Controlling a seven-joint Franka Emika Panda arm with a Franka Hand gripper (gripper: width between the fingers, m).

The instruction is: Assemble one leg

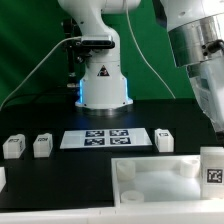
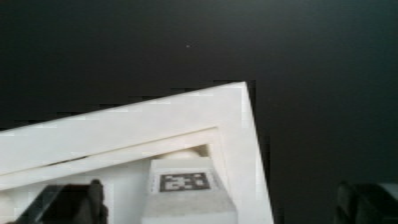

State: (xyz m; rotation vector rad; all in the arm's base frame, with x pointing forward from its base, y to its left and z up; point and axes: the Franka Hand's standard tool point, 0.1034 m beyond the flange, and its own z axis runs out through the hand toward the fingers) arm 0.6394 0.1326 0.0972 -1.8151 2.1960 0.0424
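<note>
leg: at 6 o'clock, inside the white tray part.
gripper: fingers wide apart, holding nothing.
risk: fingers bump the tray wall, knock the leg crooked.

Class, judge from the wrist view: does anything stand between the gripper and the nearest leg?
Nothing visible does. The leg shows uncovered ahead of the gripper, against the large white part's corner.

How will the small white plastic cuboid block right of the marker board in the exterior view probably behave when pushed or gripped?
The small white plastic cuboid block looks rigid, so it should not bend. Its flat faces and squat shape suggest sliding, not rolling or tipping. Smooth plastic may slip in a grip.
</note>
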